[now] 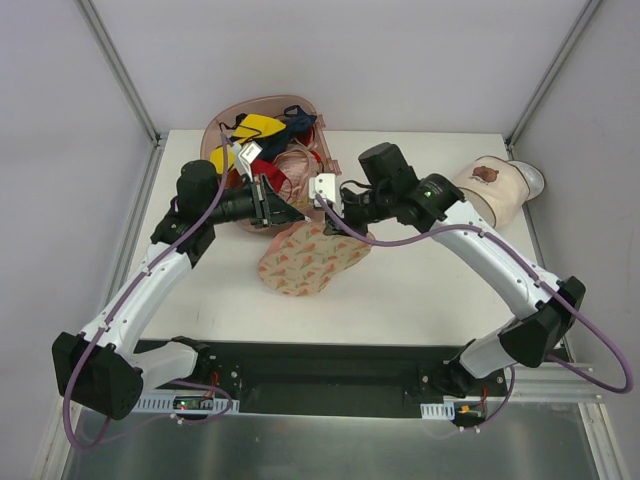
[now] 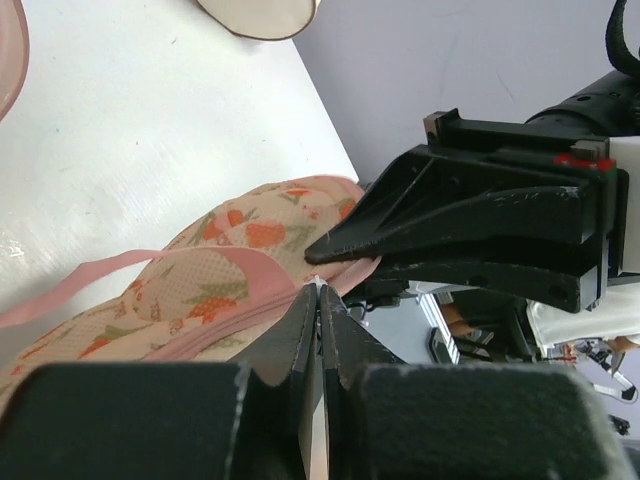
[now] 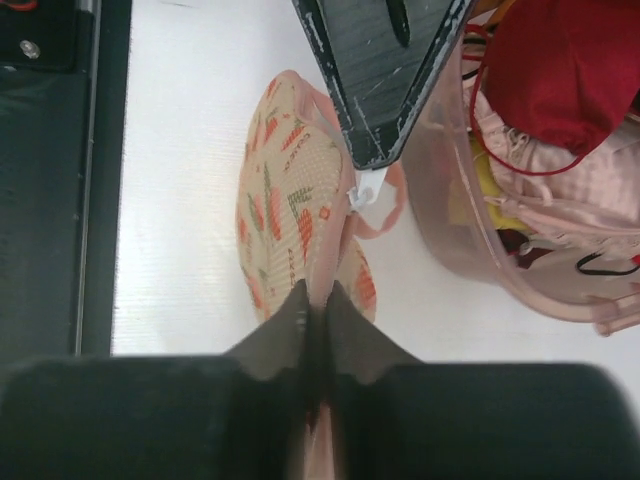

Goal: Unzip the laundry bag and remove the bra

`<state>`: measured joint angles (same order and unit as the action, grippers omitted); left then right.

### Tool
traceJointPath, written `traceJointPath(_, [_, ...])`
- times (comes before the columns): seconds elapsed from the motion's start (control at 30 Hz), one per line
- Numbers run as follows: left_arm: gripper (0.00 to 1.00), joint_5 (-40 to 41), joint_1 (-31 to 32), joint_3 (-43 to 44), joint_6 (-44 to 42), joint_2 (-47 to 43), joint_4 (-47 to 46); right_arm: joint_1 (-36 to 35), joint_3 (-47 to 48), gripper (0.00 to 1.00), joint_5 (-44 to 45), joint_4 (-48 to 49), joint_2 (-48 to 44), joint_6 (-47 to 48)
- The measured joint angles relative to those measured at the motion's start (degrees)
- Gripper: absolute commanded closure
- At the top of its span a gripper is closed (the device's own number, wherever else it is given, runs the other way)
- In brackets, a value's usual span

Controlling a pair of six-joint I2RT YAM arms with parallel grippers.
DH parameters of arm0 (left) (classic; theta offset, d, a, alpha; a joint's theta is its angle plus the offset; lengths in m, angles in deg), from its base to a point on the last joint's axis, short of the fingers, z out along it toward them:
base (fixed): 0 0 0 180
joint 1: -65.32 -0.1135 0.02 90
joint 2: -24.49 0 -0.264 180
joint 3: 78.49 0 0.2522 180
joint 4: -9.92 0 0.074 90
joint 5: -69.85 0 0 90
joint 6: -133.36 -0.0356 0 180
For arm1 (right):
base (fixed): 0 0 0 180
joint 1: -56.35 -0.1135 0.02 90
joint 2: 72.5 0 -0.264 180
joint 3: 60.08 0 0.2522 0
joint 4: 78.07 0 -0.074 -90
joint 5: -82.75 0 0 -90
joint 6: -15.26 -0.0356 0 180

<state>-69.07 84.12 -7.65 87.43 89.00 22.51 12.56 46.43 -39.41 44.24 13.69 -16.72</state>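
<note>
The laundry bag [image 1: 310,258] hangs above mid-table, a cream pouch with an orange leaf print and pink edging; its far end is lifted between the two grippers. My left gripper [image 2: 320,286] is shut on the small white zipper pull [image 3: 365,190] at the bag's pink seam [image 2: 230,318]. My right gripper [image 3: 318,296] is shut on the bag's pink edge, close beside the left one [image 1: 299,214]; its black fingers [image 2: 450,230] fill the left wrist view. A thin pink loop [image 2: 90,275] trails from the bag. A red bra is in the pink tub.
A pink translucent tub [image 1: 222,125] at the back holds red, yellow and pink garments [image 3: 560,70], right behind the grippers. A cream cylindrical container [image 1: 495,190] lies at the back right. The table's near edge [image 3: 95,200] runs close to the bag.
</note>
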Motion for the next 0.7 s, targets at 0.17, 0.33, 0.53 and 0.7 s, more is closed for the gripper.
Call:
traceJointPath(0.17, [1.0, 0.1, 0.0, 0.0, 0.0, 0.6, 0.3, -0.2, -2.7, 0.99, 1.3, 4.2, -0.5, -3.7])
traceJointPath(0.33, [1.0, 1.1, 0.0, 0.0, -0.3, 0.9, 1.1, -0.3, -11.5, 0.99, 7.5, 14.4, -5.5, -8.3])
traceJointPath(0.53, [1.0, 1.3, -0.8, -1.3, -0.5, 0.9, 1.9, -0.3, -25.5, 0.99, 12.6, 28.5, -16.8, -13.7])
traceJointPath(0.7, [1.0, 1.5, -3.7, -3.6, -0.5, -0.4, 3.2, 1.0, -31.6, 0.99, 14.3, 34.1, -23.9, -17.0])
